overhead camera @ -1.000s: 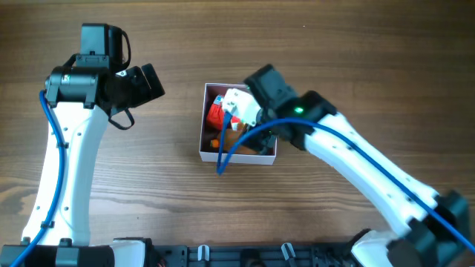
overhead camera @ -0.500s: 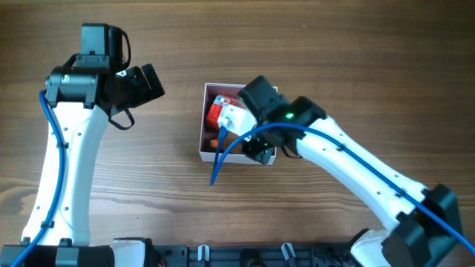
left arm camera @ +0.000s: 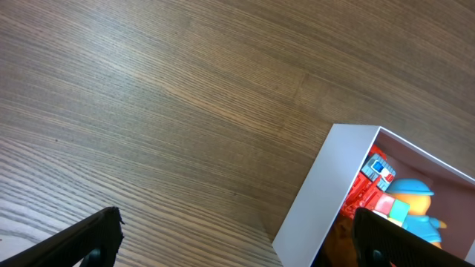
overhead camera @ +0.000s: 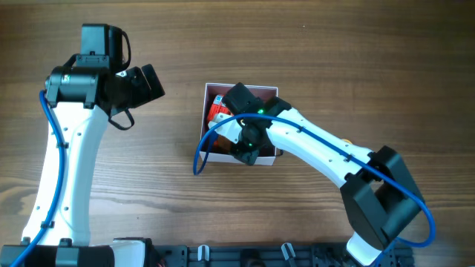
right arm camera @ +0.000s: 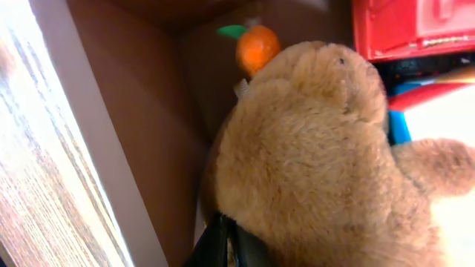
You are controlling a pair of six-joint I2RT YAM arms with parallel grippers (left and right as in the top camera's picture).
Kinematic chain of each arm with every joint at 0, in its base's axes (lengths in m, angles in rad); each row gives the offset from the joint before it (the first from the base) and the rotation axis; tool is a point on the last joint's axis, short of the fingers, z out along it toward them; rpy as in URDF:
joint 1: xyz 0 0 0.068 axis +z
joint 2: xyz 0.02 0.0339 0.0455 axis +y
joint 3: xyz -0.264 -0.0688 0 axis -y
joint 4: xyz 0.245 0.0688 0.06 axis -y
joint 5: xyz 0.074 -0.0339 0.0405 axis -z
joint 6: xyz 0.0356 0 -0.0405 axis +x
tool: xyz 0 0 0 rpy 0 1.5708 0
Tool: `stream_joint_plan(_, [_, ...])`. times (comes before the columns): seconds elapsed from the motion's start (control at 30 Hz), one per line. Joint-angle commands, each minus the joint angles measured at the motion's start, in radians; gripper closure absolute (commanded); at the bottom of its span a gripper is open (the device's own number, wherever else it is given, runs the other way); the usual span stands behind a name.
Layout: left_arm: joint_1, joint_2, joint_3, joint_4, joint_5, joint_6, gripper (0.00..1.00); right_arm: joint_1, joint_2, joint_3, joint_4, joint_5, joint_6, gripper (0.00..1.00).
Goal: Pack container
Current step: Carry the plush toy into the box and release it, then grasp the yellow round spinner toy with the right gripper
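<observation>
Reaching arm: the right gripper (overhead camera: 248, 146) is down inside the container (left arm camera: 319, 194), with its wrist covering most of the box from overhead.
Right jaws: they're together. The wrist cam shows the dark tips of both fingers (right arm camera: 220, 239) at the bottom edge, tucked under the plush.
Container: sits around the middle of the wooden table (overhead camera: 334, 44), white walls, dusty pink inside.
Teddy bear (right arm camera: 319, 163): tan and fuzzy, fills most of the right wrist view, pressed near the pink side wall.
Orange toy (right arm camera: 257, 46): small, with a green top, wedged in the corner just past the bear.
Red toy (left arm camera: 369, 184): at the far end of the box, beside a little figure with a blue cap (left arm camera: 413, 194).
Left gripper (overhead camera: 151, 80): off to the left, well apart from the box, fingers spread wide and holding nothing.
Blue cable (overhead camera: 199, 152): loops out from the right arm over the box's left wall.
</observation>
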Motion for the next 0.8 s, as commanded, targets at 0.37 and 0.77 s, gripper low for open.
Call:
stream_joint_plan(0.37, [0.002, -0.003, -0.004, -0.003, 0.015, 0.016, 0.0, -0.208, -0.586, 0.055, -0.012, 0.393, 0.409, 0.0])
stream_joint_plan(0.77, [0.002, -0.003, -0.004, -0.002, 0.015, 0.016, 0.0, -0.709, -0.266, -0.251, -0.062, 0.28, 0.763, 0.0])
